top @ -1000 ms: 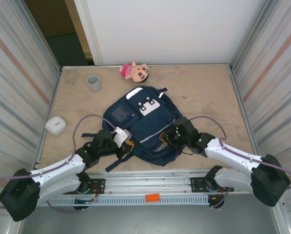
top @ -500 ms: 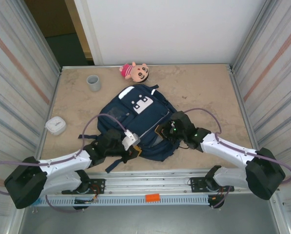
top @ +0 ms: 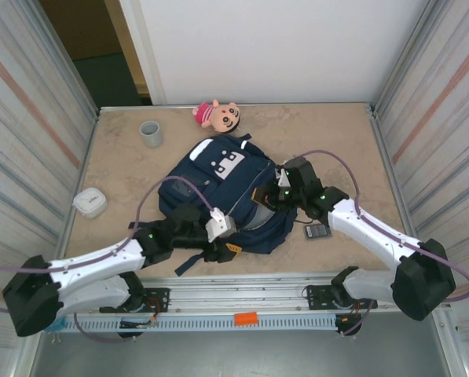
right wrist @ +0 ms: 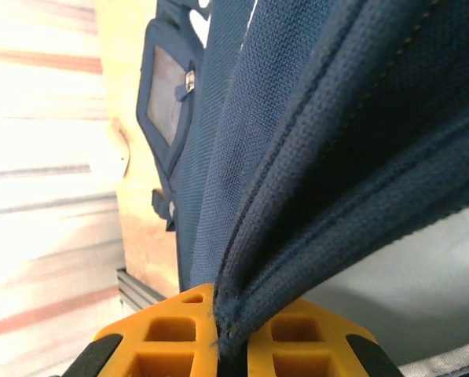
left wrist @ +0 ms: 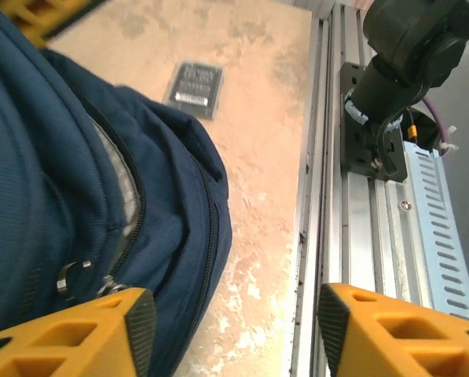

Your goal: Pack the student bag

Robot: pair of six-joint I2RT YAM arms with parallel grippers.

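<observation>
the student bag (top: 218, 187) lies mid-table, now dragged a little toward the far side, with its near right edge hauled up. the right gripper (top: 267, 196) has climbed with it, and the right wrist view shows its jaws pinching a thick seam of the navy fabric (right wrist: 297, 157). the left gripper (top: 228, 245) has slid in at the bag's near edge, jaws spread wide (left wrist: 234, 330), one finger (left wrist: 77, 330) against the cloth and nothing held. the shift has uncovered a small dark flat device (top: 318, 231) on the table right of the bag. the opening seems to be getting held up for loading; the device, plush doll (top: 216, 115), grey cup (top: 150, 133) and white case (top: 89, 203) remain outside.
</observation>
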